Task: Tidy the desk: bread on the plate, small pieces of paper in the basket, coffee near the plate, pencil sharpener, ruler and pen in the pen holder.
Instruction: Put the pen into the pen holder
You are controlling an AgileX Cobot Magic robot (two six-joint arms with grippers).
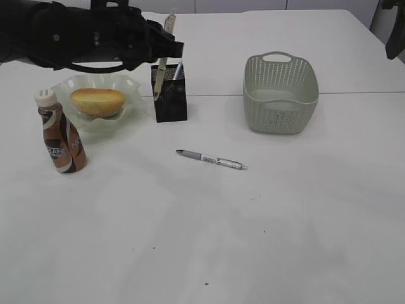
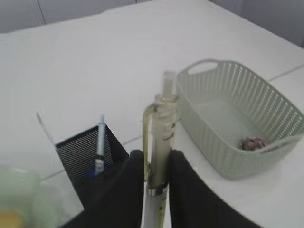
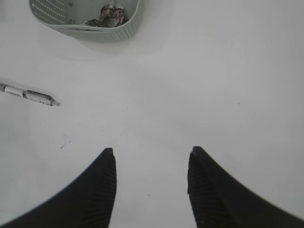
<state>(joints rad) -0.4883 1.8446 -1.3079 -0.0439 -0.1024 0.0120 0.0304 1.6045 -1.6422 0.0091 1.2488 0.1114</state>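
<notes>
Pen holder (image 1: 170, 93), the black mesh box, stands on the white bench (image 1: 253, 221) between the plate (image 1: 96, 104) and the basket (image 1: 280, 93); a blue pen (image 2: 100, 145) already stands inside it. Over its left edge the left gripper (image 2: 156, 168) is clenched on a pale yellowish pen (image 2: 160, 142), held nearly upright; in the exterior view the lower end of this pen shows in front of the holder, below its opening, so it is not yet inside. Right gripper (image 3: 151, 178) hangs over bare bench with its jaws apart and nothing between them.

Much of the task seems done: the bread (image 1: 97, 101) lies on the green ruffled plate; the coffee bottle (image 1: 59, 134) stands upright just beside the plate; crumpled paper (image 3: 110, 11) lies in the basket. What is left, as I judge it, is to let the held pen drop into the holder, and then to fetch the grey pen (image 1: 211, 159) lying flat on the bench in front of the holder, well apart from it. Ruler and pencil sharpener I cannot make out clearly in any view.
</notes>
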